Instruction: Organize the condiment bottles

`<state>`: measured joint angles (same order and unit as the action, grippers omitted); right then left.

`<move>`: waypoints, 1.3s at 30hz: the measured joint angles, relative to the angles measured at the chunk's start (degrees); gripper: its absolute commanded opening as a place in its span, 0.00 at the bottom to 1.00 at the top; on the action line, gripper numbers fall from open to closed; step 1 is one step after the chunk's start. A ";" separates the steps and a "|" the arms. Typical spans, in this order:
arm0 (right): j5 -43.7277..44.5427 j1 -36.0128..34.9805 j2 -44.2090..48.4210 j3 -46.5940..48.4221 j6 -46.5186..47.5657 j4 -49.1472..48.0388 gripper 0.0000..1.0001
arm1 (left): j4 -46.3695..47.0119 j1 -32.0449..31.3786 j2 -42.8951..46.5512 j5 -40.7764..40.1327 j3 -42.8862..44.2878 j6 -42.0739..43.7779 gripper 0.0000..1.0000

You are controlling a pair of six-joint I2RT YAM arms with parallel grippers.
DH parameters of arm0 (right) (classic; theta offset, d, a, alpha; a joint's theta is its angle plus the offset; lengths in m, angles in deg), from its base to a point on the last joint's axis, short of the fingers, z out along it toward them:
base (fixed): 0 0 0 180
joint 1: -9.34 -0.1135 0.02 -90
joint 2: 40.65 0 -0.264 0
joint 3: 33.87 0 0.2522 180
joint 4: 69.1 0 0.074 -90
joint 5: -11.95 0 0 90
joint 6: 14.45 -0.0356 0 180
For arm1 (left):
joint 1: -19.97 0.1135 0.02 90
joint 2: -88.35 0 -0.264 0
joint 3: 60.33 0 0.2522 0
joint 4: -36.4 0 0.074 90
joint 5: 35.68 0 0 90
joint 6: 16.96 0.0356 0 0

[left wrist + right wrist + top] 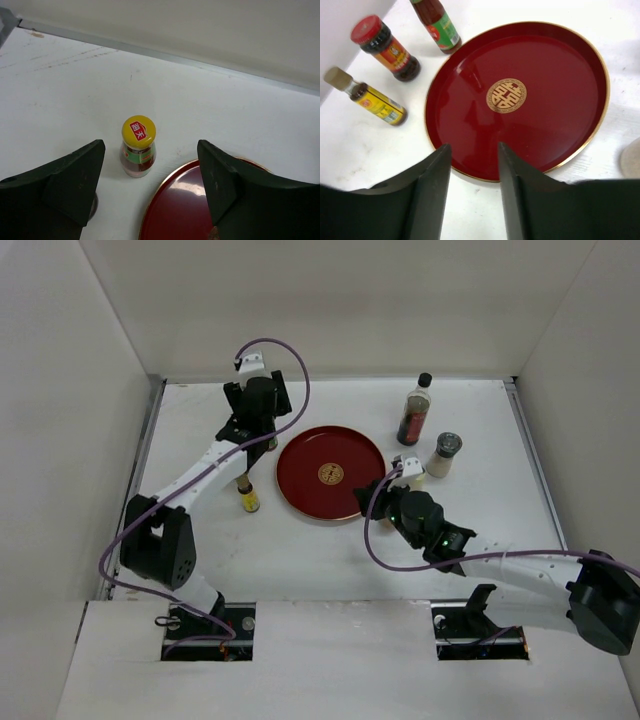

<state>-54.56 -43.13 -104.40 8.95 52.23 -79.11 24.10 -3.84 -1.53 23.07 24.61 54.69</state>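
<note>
In the left wrist view a green-labelled bottle with a yellow cap (138,150) stands upright just ahead of my open, empty left gripper (151,150), beside the red tray (175,205). The right wrist view shows this bottle (440,27), a red-lidded bottle (385,47) and a yellow-labelled bottle (372,100) left of the tray (545,75). My right gripper (475,146) is open and empty over the tray's near rim. In the top view the yellow-labelled bottle (247,496) stands by my left gripper (262,435). My right gripper (378,490) is at the tray's (350,452) right edge.
A tall dark-sauce bottle with a black cap (415,410) and a cream shaker with a grey top (445,453) stand right of the tray. A cream object (632,157) shows at the right edge of the right wrist view. White walls enclose the table.
</note>
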 measured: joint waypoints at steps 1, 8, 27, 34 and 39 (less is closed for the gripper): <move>-0.04 0.04 0.02 0.00 0.02 -0.15 0.36 | -0.42 0.42 -1.33 0.15 0.76 0.00 0.73; 0.00 0.33 0.02 0.00 -0.31 -0.26 0.38 | -2.21 2.05 -5.79 0.33 1.88 0.00 0.67; 0.02 1.05 -0.04 -0.33 -0.28 -0.68 0.41 | -2.60 4.57 -10.29 1.20 5.07 0.37 0.17; 0.00 1.07 -0.17 -0.44 -0.28 -0.81 0.43 | -3.43 4.44 -9.81 1.36 5.09 0.63 0.14; 0.00 1.09 -0.17 -0.46 -0.28 -0.81 0.44 | -6.27 3.76 -7.56 1.22 5.09 1.66 0.14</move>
<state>-54.56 -42.04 -104.57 8.49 51.95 -79.92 17.82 -0.08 -9.10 24.30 29.71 56.35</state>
